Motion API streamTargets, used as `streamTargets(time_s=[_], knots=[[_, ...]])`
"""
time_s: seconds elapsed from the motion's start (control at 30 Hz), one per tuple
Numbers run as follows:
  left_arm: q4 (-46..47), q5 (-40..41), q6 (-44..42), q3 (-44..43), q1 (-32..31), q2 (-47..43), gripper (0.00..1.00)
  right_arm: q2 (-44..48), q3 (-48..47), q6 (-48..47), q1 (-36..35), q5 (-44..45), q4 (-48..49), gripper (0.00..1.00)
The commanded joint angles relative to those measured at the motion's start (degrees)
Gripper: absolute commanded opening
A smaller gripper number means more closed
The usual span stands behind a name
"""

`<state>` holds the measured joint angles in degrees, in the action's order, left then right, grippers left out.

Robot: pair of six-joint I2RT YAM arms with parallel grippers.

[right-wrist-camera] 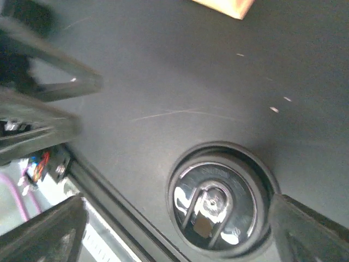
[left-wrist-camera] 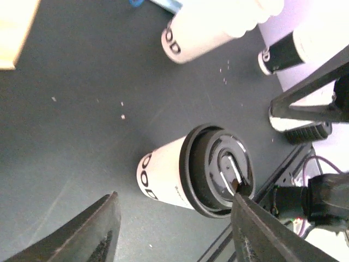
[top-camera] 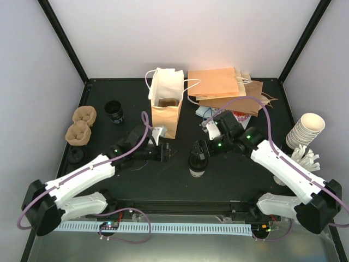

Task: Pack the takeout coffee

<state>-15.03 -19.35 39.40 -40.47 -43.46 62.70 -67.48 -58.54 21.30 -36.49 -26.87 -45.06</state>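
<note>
- My right claw (top-camera: 198,153) hangs spread over the lidded cup (top-camera: 196,166) in the table's (top-camera: 229,174) near half, with bare table either side of it
- The standing bag (top-camera: 166,109) blocks the far middle
- My left claw (top-camera: 165,153) crowds the cup's left

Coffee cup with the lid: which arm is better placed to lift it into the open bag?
Probably left. The left tool, open, frames the coffee cup side-on, and the open bag stands nearer that arm. The right tool hangs open straight over the lid, a poorer hold.
</note>
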Motion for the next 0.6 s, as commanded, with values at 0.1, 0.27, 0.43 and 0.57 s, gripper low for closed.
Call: streamTargets(time_s=[0.1, 0.27, 0.43, 0.57], knots=[[-8.19, 15.27, -4.56, -2.95, 0.64, -9.98, 0.72, 3.35, -7.44, 9.20, -5.29, 30.97, -13.21, 1.00], [-9.61, 19.34, -6.50, -2.60, 1.53, -15.18, 0.82, 3.79, -4.89, 9.81, -5.21, 21.63, -11.40, 1.00], [-12.92, 20.52, -8.25, -4.43, 2.89, -16.55, 0.89, -0.11, -6.72, 13.69, -11.47, 28.77, -15.14, 1.00], [-16.06, 20.62, -9.15, -6.35, 5.71, -15.69, 0.91, -3.60, -7.04, 16.50, -16.31, 30.96, -15.65, 1.00]])
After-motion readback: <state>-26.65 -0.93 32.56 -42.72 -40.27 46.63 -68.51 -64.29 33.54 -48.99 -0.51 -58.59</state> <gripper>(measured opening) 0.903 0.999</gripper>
